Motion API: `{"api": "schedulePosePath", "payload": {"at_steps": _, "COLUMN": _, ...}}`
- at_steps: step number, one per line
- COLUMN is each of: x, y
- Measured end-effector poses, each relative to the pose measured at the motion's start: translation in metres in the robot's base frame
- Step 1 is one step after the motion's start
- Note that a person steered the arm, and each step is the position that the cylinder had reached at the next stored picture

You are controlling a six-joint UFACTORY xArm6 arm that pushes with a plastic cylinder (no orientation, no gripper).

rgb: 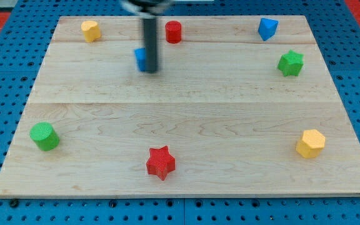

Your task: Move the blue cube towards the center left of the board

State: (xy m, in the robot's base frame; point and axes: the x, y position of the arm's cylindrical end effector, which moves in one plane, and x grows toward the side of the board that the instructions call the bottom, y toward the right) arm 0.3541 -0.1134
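While the dark rod comes down from the top edge of the frame, blurred, my tip sits in the upper left-centre of the wooden board, touching the right side of the blue cube. The cube is half hidden behind the rod, so only its left part shows, and it lies in the upper part of the board, left of the middle. No gripper is fitted here, only the rod, so nothing is held; the tip merely rests against the cube's side.

Just to the upper right of the rod, near the board's top edge, stands a red cylinder, apart from both tip and cube. A yellow block, shape hard to settle, sits at the upper left of the frame. At the upper right is a second blue block, angular in outline, and below it to the right a green star. A green cylinder lies at the lower left, a red star at the bottom centre, and a yellow hexagonal block at the lower right. All of these are well apart from the tip. The board rests on a blue perforated counter.
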Motion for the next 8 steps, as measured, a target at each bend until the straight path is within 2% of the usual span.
{"api": "schedulePosePath", "payload": {"at_steps": 1, "x": 0.001, "y": 0.026}}
{"api": "schedulePosePath", "payload": {"at_steps": 2, "x": 0.001, "y": 0.079}}
{"api": "schedulePosePath", "payload": {"at_steps": 3, "x": -0.017, "y": 0.109}}
{"api": "schedulePosePath", "payload": {"at_steps": 4, "x": -0.054, "y": 0.088}}
{"api": "schedulePosePath", "payload": {"at_steps": 5, "x": -0.059, "y": 0.018}}
{"api": "schedulePosePath", "payload": {"at_steps": 6, "x": -0.004, "y": -0.034}}
{"api": "schedulePosePath", "payload": {"at_steps": 7, "x": 0.009, "y": -0.043}}
{"api": "schedulePosePath", "payload": {"at_steps": 8, "x": 0.035, "y": -0.012}}
